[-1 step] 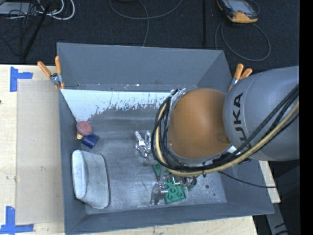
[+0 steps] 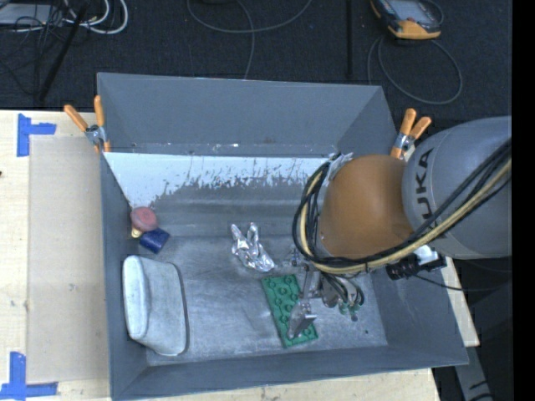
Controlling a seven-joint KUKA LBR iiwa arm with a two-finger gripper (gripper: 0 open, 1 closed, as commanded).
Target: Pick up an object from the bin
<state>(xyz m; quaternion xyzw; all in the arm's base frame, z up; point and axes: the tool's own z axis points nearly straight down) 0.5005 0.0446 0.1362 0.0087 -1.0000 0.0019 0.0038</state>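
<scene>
My gripper (image 2: pixel 306 306) hangs low over the right part of the bin floor, its fingers right above a flat green studded building plate (image 2: pixel 285 304) that lies aslant near the front wall. The fingertips seem to touch the plate's right edge, but the gap between them is hidden by the wrist's shadow and cables. A crumpled piece of silver foil (image 2: pixel 250 249) lies just left of the gripper, above the plate.
A white-grey padded oblong thing (image 2: pixel 155 304) lies at the front left. A small blue piece with a pink round cap (image 2: pixel 147 229) sits near the left wall. The arm's orange dome and cables hang over the bin's right side.
</scene>
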